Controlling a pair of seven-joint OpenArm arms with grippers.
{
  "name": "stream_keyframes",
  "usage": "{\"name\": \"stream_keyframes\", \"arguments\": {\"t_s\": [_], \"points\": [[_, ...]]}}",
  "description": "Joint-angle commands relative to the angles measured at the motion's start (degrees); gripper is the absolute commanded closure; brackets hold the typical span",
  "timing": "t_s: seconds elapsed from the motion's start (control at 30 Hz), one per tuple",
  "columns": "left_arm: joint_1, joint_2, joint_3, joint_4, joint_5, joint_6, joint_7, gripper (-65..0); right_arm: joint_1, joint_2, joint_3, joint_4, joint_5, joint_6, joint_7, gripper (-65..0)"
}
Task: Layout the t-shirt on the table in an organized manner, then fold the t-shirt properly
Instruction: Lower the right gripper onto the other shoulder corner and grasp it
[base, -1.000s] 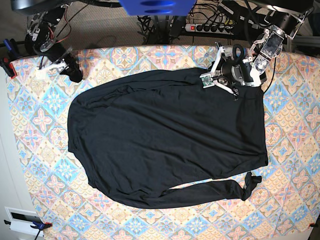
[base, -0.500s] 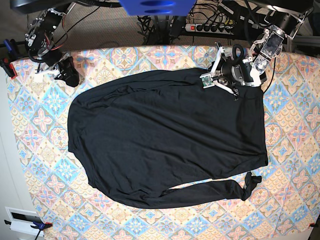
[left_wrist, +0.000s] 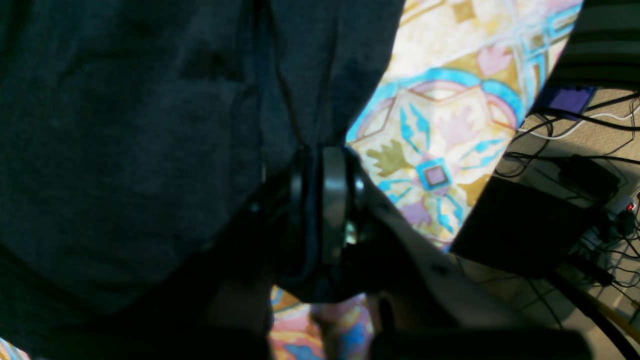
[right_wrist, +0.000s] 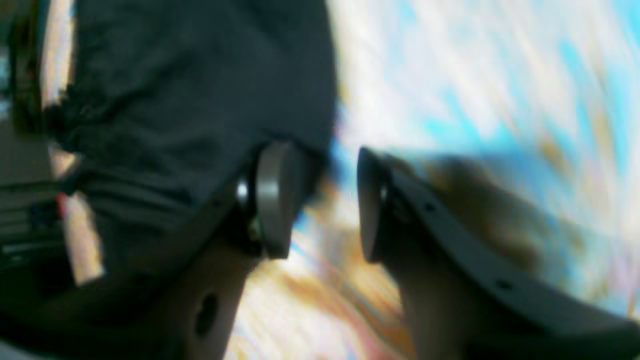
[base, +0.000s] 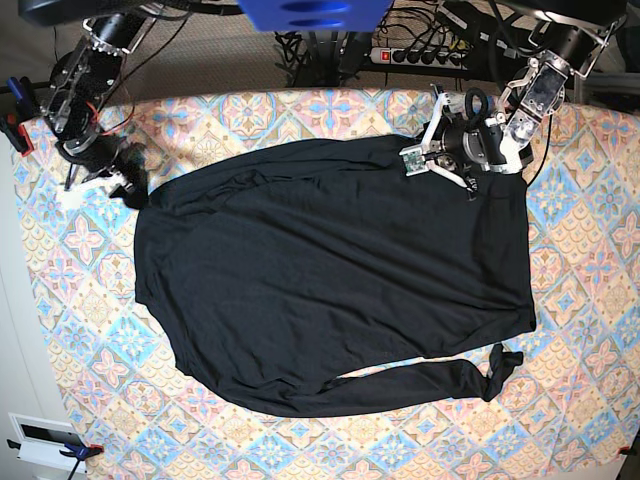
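Left gripper (left_wrist: 320, 200) clamped on t-shirt (base: 330, 280) edge, low; right gripper (right_wrist: 320, 200) jaws apart beside shoulder.

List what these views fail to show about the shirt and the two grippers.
- Right wrist view: motion blur; whether the open right gripper touches the t-shirt is unclear.
- Left wrist view: dark; the left gripper pinches the t-shirt, but which edge is unclear.
- Base view: the left gripper's tips are hidden by its own body; black fabric hides folds and any second sleeve.
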Motion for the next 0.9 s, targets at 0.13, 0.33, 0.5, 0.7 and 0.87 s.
{"name": "stream_keyframes", "arguments": {"t_s": [0.13, 0.33, 0.5, 0.7, 0.87], "points": [[-0.59, -0.83, -0.59, 0.92, -0.40, 0.17, -0.47, 0.0, -0.92, 0.70, 0.53, 0.38, -4.39, -0.21, -0.47, -20.7], [-1.20, -0.83, -0.59, 0.83, -0.40, 0.17, -0.47, 0.0, -0.83, 0.70, 0.45, -0.85, -7.99, -0.21, -0.47, -20.8], [-1.20, -0.83, -0.59, 0.83, -0.40, 0.17, -0.47, 0.0, -0.83, 0.70, 0.45, -2.53, -10.19, -0.21, -0.47, -20.8], [-1.20, -0.83, -0.59, 0.83, -0.40, 0.17, -0.47, 0.0, -0.48, 0.61, 0.18, -2.53, -10.36, -0.21, -0.47, -20.8], [-1.20, -0.83, -0.59, 0.83, -0.40, 0.17, -0.47, 0.0, 0.57, 0.61, -3.07, -2.53, -10.36, -0.21, -0.47, -20.8]]}}
